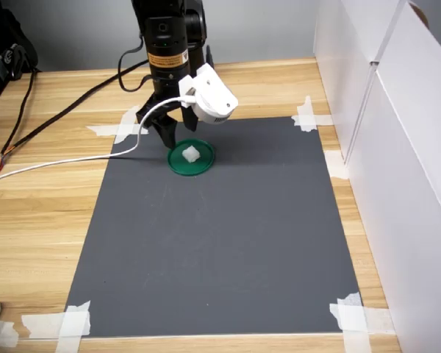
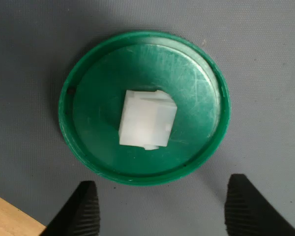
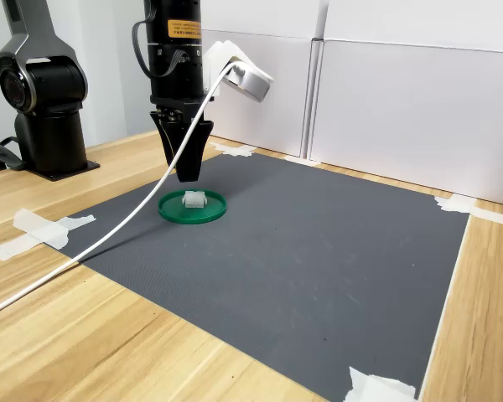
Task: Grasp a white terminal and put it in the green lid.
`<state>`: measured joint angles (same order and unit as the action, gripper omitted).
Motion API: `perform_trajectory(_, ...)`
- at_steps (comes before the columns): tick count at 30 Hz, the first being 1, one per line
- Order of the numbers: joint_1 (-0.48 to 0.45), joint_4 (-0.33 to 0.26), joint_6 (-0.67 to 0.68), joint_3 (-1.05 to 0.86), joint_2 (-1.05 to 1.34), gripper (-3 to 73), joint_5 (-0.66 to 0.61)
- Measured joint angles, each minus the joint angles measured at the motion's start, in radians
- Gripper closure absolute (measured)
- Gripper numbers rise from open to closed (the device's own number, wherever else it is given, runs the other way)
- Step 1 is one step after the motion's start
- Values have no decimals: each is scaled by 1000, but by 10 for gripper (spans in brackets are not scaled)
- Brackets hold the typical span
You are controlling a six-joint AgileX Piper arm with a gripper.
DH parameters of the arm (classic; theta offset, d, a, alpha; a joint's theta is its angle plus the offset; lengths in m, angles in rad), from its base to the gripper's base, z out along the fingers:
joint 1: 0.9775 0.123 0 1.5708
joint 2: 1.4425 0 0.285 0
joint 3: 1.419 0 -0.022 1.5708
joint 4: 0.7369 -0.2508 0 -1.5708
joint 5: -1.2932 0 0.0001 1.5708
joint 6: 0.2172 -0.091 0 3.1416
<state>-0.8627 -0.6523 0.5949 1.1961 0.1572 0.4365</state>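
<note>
The white terminal (image 2: 147,119) is lying inside the green lid (image 2: 88,162), near its middle, and nothing is gripping it. In the wrist view it is showing as a small blocky piece of milky white plastic, roughly square, with a stepped top face and a small tab sticking out along one edge. The lid is a flat round dark-green disc with a low raised rim and fine scuff marks across its floor, and it is sitting on the grey mat (image 1: 228,250) taped to the wooden table (image 1: 44,206). The gripper (image 2: 164,209) is hanging just above the lid, its two black fingers (image 2: 83,209) standing apart and holding nothing.
</note>
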Motion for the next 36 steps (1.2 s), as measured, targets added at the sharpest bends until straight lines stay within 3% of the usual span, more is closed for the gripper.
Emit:
perform_trajectory(9, 0, -7, -2, 0, 42, 63, 12)
perform_trajectory(12, 0, -19, -3, 0, 72, 110, 42)
perform_trajectory(15, 0, -44, -3, -1, 107, 243, 83)
perform_trajectory(19, 0, -57, -13, -2, 167, 530, 149)
perform_trajectory(21, 0, -57, -26, -3, 200, 638, 180)
perform_trajectory(25, 0, -85, -72, -4, 279, 707, 246)
perform_trajectory(30, 0, -137, -301, -5, 385, 715, 344)
perform_trajectory(36, 0, -103, -706, -13, 523, 715, 384)
